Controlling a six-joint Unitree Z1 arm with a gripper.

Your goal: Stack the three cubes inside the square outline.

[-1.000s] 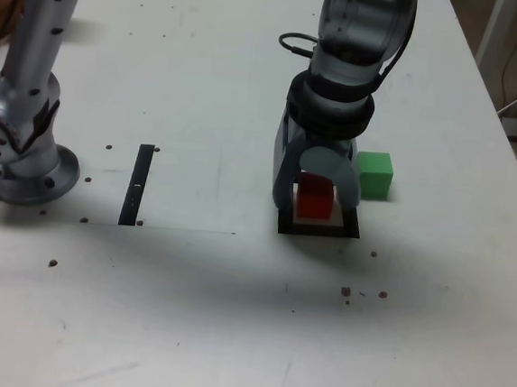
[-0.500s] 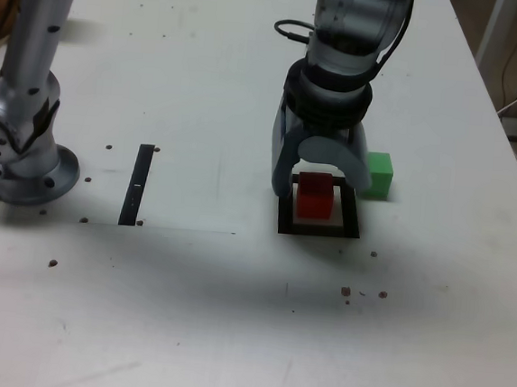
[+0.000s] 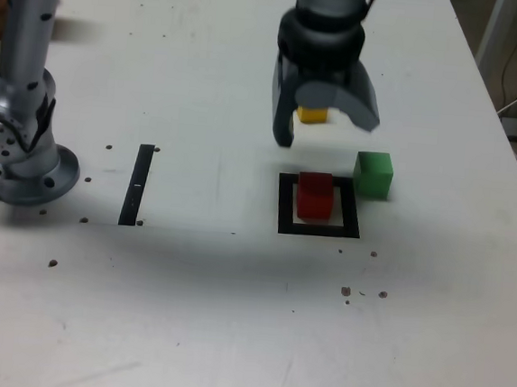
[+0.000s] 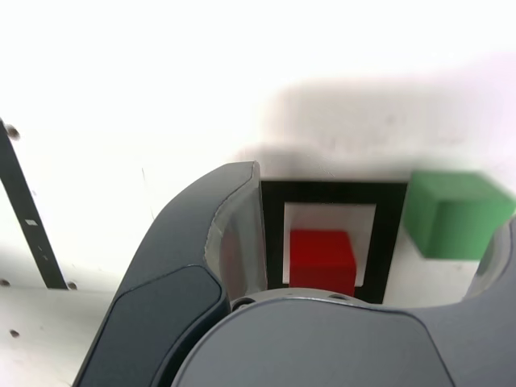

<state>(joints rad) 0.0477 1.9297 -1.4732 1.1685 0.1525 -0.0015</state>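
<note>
The claw (image 3: 324,118) is hanging above the counter (image 3: 184,314) with its jaws spread wide and nothing between them. A second ago it was standing low around the red cube (image 3: 315,194), and half a second ago it was already opening and lifting; now it is well clear of the cube and shifted toward the far side of the counter.

Below and in front of it, the red cube is sitting alone on the white centre of the square outline (image 3: 284,205), with the black frame showing on all sides; the wrist view is showing the same, the red cube (image 4: 322,260) inside the square outline (image 4: 274,234). So the first block looks placed and released.

The green cube (image 3: 373,174) is resting on the counter just beside the outline, at the exterior view's right. The yellow cube (image 3: 312,115) is lying farther back, partly hidden behind the claw. Two cubes are still waiting to be stacked, and the claw seems to be heading for the yellow one.

A thin black strip (image 3: 137,183) is lying well apart, toward the exterior view's left.
</note>
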